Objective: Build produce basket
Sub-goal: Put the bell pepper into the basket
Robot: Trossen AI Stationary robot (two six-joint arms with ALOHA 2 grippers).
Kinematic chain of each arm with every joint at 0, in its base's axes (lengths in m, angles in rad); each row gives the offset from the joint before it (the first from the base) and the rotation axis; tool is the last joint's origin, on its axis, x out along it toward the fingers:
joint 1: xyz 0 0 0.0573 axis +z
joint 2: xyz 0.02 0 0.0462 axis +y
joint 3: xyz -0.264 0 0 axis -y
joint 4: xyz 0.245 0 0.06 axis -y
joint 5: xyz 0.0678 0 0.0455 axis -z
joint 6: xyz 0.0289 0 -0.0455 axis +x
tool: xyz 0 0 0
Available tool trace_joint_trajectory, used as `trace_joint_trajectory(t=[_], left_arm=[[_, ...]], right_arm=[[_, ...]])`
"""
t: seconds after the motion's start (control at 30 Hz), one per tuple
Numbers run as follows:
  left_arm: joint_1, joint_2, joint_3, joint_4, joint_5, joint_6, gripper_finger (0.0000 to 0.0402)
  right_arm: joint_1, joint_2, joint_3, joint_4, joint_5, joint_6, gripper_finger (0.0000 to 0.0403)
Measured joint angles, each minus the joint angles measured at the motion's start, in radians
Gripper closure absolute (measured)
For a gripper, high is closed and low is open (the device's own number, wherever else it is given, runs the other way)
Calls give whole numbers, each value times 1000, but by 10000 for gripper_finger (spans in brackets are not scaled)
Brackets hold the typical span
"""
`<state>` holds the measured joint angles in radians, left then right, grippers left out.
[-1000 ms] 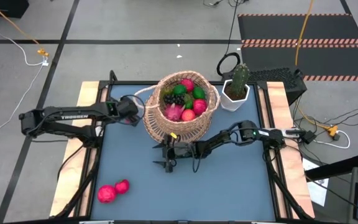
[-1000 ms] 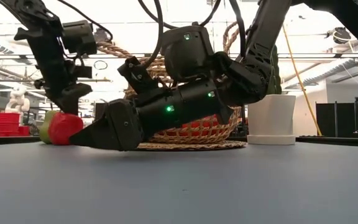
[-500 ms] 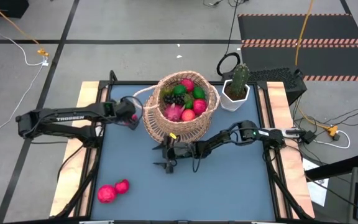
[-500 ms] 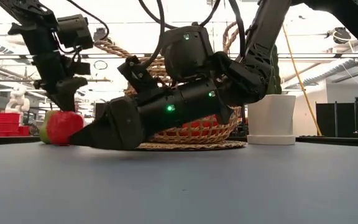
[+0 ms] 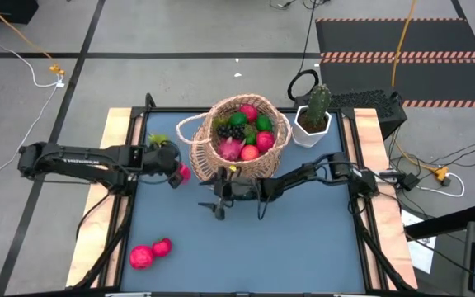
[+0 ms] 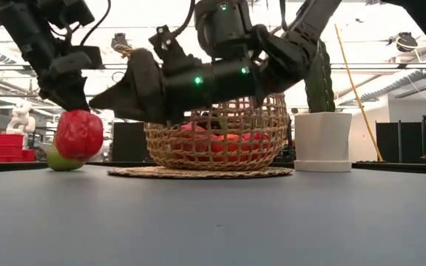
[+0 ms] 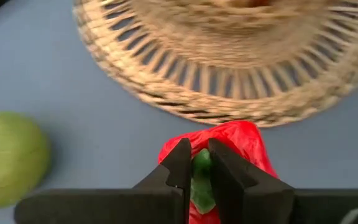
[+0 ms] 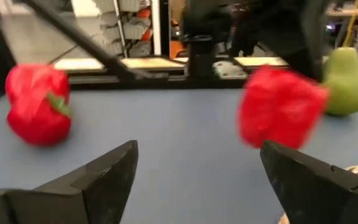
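Pepper (image 6: 78, 134) now lifted by left gripper (image 7: 201, 163)

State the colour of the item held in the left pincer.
Red, with a green stem: the pepper in the left pincer. Left wrist view shows it best.

My left gripper (image 5: 177, 172) hung just left of the large round tan woven wicker basket (image 5: 221, 161), its fingers (image 7: 180, 167) clamped on the green stem of a red toy pepper (image 7: 241, 142). My right gripper (image 5: 218, 200) hovered just in front of that basket, fingers (image 8: 107, 174) spread wide apart, arm stretched leftward.
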<state>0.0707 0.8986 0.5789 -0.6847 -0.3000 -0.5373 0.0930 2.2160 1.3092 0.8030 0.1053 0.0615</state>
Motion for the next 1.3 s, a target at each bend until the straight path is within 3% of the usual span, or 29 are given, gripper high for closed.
trace_joint_trajectory(t=[0.17, 0.27, 0.57, 0.8, 1.03, 1.3], left_arm=[[-140, 6, 0, 88, -2, 38, 353], [-223, 13, 0, 140, 20, 88, 366], [-397, 13, 0, 341, 27, 231, 352], [-444, 71, 1, 510, 29, 337, 368], [-453, 169, 1, 647, 20, 452, 350], [-433, 215, 1, 681, 20, 465, 362]], right_arm=[[-4, -25, 1, -28, -28, 173, 25], [-2, -23, 1, -30, -110, 215, 7], [21, -23, 11, 8, -136, 279, 6], [64, -22, 61, -4, -127, 339, 6], [74, -22, 76, -29, -90, 308, 12], [65, -22, 75, -90, -112, 359, 78]])
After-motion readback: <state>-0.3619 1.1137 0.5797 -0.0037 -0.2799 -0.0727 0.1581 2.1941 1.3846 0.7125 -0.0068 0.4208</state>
